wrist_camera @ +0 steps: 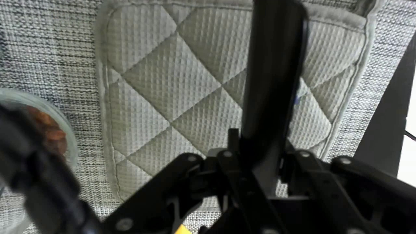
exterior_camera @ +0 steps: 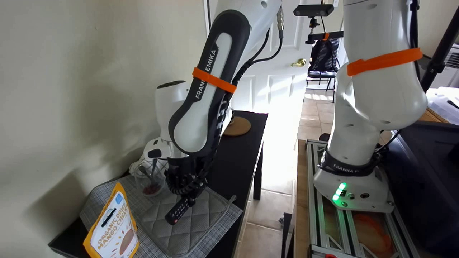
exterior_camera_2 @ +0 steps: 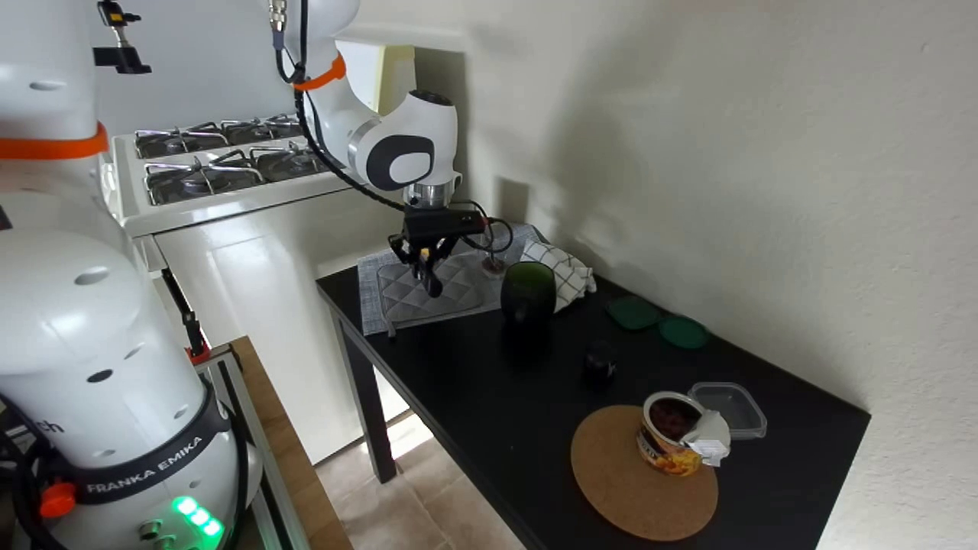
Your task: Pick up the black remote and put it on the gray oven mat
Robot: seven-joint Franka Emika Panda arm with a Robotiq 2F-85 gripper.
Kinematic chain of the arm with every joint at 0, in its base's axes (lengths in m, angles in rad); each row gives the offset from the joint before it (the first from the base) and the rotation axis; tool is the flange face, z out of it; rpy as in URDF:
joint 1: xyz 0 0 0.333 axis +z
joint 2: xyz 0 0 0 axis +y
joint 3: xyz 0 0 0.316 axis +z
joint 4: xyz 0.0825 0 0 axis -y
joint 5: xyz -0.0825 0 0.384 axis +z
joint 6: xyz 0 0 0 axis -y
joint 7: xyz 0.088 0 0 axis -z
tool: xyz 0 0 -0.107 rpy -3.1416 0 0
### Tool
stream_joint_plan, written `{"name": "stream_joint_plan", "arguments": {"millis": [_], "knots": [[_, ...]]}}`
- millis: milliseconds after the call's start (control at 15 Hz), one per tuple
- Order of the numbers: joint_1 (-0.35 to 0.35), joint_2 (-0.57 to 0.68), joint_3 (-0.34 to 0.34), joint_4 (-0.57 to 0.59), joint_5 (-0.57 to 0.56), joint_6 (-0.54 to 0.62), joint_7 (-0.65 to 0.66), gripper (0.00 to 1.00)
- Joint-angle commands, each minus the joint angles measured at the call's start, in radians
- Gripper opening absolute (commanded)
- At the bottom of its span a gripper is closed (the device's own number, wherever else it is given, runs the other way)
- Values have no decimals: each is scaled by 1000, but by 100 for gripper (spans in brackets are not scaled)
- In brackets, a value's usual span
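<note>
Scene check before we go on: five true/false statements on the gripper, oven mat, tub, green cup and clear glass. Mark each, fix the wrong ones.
1. The gripper is empty. False: the gripper holds the black remote.
2. The gray oven mat lies on a gray woven placemat. True.
3. The opened tub stands on the round brown board. True.
4. The dark green cup stands on the gray oven mat. False: the dark green cup stands on the black table.
5. The clear glass is empty. False: the clear glass holds reddish pieces.
</note>
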Motion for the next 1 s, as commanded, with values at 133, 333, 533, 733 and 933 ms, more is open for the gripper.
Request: {"name": "stream_joint_plan", "arguments": {"millis": [133, 333, 533, 733, 933], "knots": [[-70, -2, 51, 8, -9, 23, 14, 73], [-140, -94, 106, -51, 78, 21, -84, 95], [-238, -228, 203, -127, 252, -50, -331, 100], [-287, -375, 246, -186, 407, -173, -573, 100], [-115, -322, 63, -146, 360, -144, -539, 100]]}}
